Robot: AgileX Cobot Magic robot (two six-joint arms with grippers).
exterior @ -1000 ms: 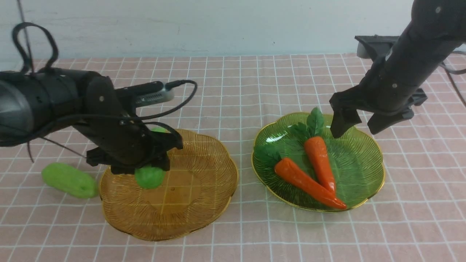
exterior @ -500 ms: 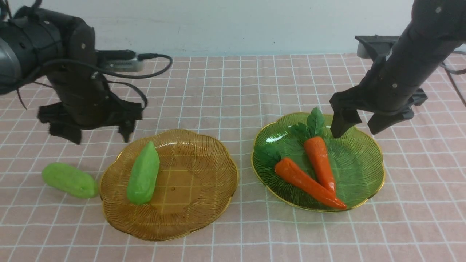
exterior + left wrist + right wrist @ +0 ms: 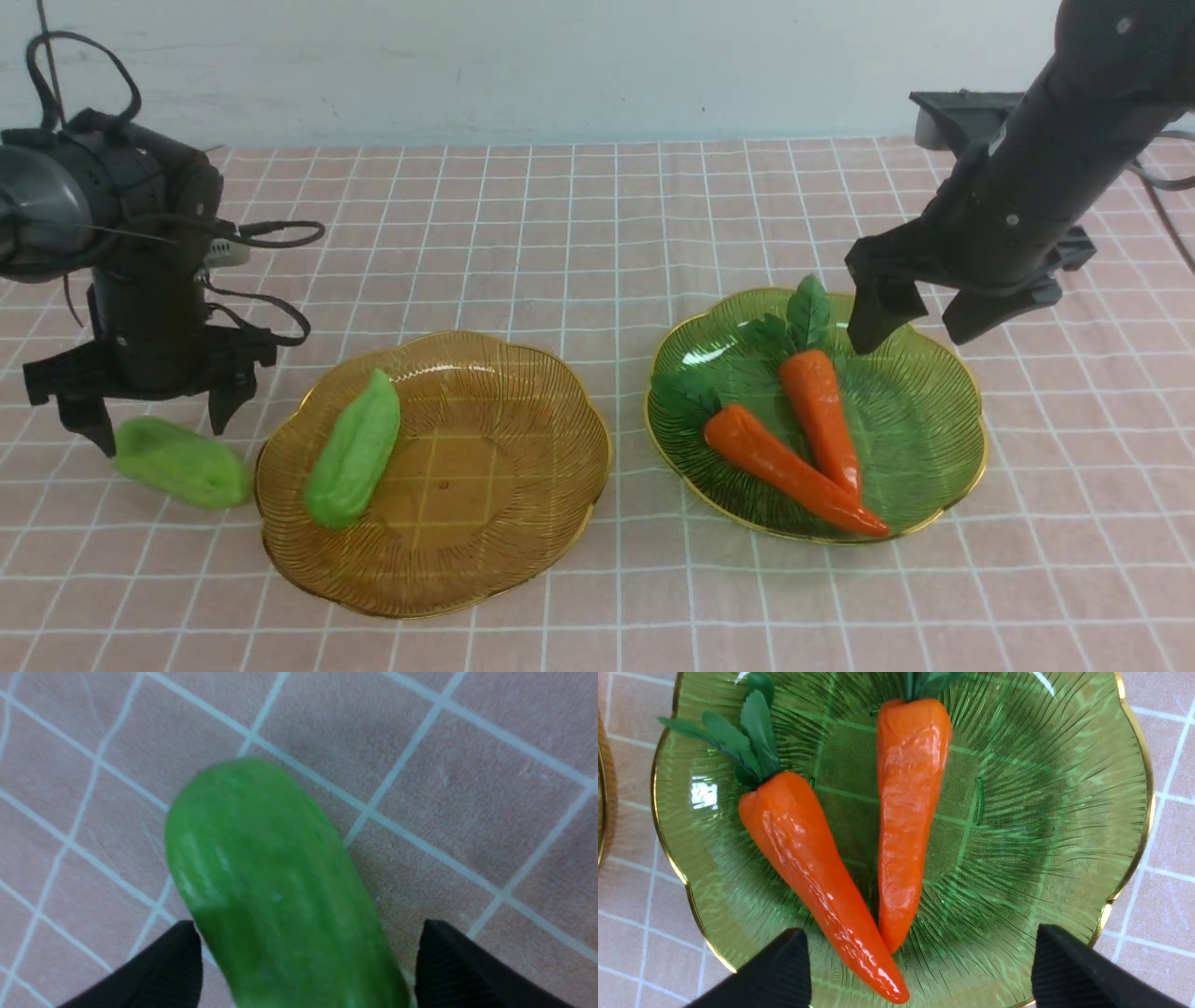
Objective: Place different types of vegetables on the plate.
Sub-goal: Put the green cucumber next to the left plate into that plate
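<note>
Both carrots (image 3: pixel 820 415) sat on green plate (image 3: pixel 924 439), one gourd (image 3: pixel 353 448) on amber plate (image 3: pixel 495 495); second gourd (image 3: pixel 182 464) lay on counter (image 3: pixel 653 607), straddled by my wide left end effector (image 3: pixel 154 420); right end effector (image 3: pixel 915 331) wide, empty.

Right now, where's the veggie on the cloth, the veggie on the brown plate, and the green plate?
Loose gourd (image 3: pixel 182 474), front view, its middle.
Plated gourd (image 3: pixel 353 448), front view, its middle.
Green plate (image 3: pixel 929 420), front view, bare right side.

I log: left plate (image 3: pixel 485 495), gourd (image 3: pixel 353 450) in it near left rim; second gourd (image 3: pixel 182 464) on cloth (image 3: pixel 597 233) just left of that plate. Right plate (image 3: pixel 924 420): left carrot (image 3: pixel 775 467), right carrot (image 3: pixel 820 411) in it, tips toward me.
</note>
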